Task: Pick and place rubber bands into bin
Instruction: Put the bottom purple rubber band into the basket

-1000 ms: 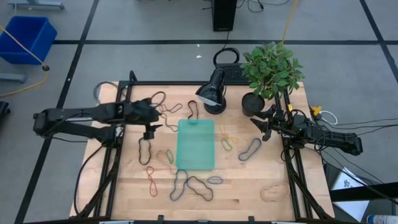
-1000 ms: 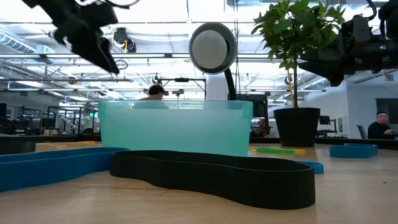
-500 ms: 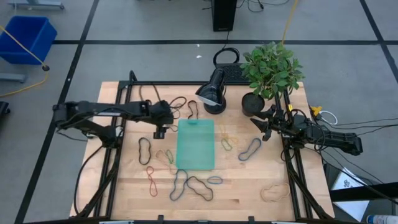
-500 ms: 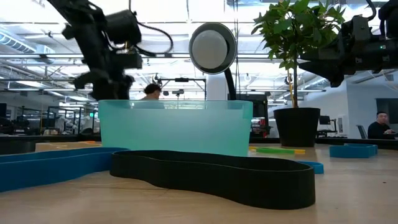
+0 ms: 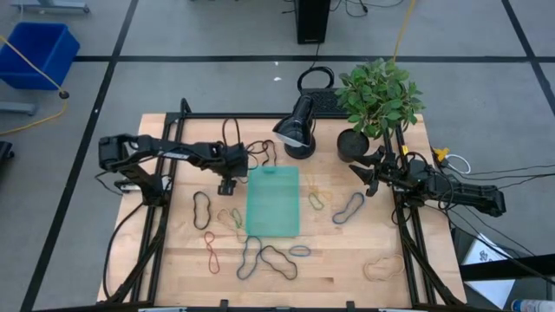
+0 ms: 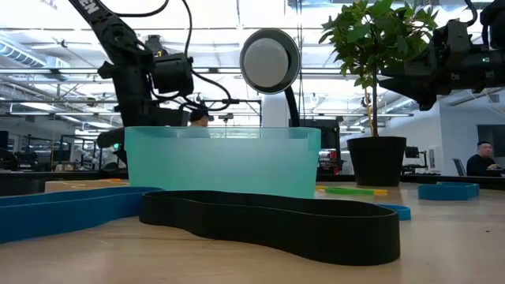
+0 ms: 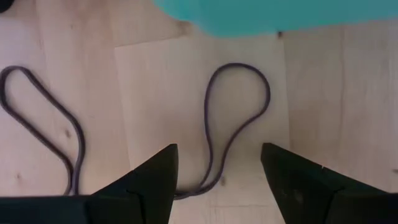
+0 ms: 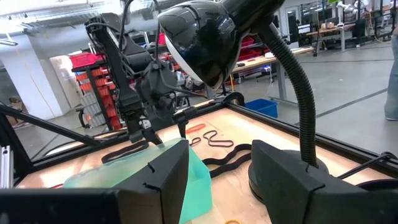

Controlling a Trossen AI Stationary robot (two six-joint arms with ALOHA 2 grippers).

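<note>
Lowered close to the table with fingers spread and empty, left end effector [image 5: 227,185] faces two dark rubber bands [image 7: 239,121] beside one bin [image 5: 272,201].

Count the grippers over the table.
2. The left gripper, open, is down near the table by the bin's left edge; the right gripper waits near the plant pot. None seems hidden.

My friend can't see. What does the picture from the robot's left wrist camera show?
A thin dark rubber band lies in a long loop on the wooden table, straight ahead of the left gripper, whose two dark fingers stand open with part of the band between them, not yet gripped. A corner of the teal bin shows beyond it, and another dark band lies off to one side.
</note>
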